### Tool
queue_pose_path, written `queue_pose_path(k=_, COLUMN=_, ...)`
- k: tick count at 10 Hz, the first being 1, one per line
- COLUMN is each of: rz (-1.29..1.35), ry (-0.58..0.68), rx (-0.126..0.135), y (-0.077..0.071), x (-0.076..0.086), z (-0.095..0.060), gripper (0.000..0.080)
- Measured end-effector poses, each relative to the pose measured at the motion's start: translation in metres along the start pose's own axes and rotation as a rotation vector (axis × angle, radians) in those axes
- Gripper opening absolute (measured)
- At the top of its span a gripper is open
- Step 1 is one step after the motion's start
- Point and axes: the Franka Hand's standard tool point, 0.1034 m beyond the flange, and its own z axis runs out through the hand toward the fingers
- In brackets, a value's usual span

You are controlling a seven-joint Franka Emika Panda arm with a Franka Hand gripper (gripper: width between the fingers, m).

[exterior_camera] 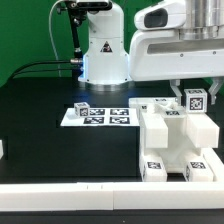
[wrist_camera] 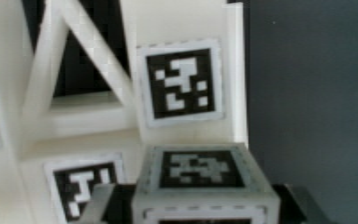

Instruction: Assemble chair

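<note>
The chair's white pieces (exterior_camera: 172, 140) are stacked as a blocky cluster at the exterior view's right, with tagged feet at the front. My gripper (exterior_camera: 196, 102) reaches down over its back right part. Its two fingers press against the sides of a small white block (exterior_camera: 196, 98) with a tag on top. In the wrist view this block (wrist_camera: 201, 170) sits between the dark fingers (wrist_camera: 130, 205) of the gripper (wrist_camera: 202, 208), which touch both its flanks. Beside it stand a tagged white panel (wrist_camera: 181, 85) and a slatted white piece (wrist_camera: 69, 60).
The marker board (exterior_camera: 100, 117) lies flat at the table's middle, with a small tagged cube (exterior_camera: 82, 108) at its left end. The robot's base (exterior_camera: 103, 55) stands behind it. A white rim (exterior_camera: 60, 196) runs along the front edge.
</note>
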Motion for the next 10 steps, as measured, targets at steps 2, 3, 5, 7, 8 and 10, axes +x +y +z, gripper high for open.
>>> queue_pose_path(k=2, rz=0.191, ry=0.001, rx=0.0, y=-0.0013, x=-0.0005, z=0.0005, gripper=0.0271)
queue_pose_path(k=3, rz=0.308, ry=0.003, rx=0.0, y=-0.0017, x=-0.0008, z=0.0009, gripper=0.0271)
queue_pose_path(k=5, rz=0.527, ry=0.006, rx=0.015, y=-0.0008, x=0.0004, z=0.0015, gripper=0.0271)
queue_pose_path(k=7, rz=0.764, ry=-0.001, rx=0.023, y=-0.0027, x=-0.0004, z=0.0018, gripper=0.027)
queue_pose_path(k=8, rz=0.869, ry=-0.005, rx=0.026, y=-0.003, x=-0.0003, z=0.0019, gripper=0.027)
queue_pose_path(k=10, rz=1.063, ry=-0.02, rx=0.06, y=-0.0046, x=0.0013, z=0.0018, gripper=0.027)
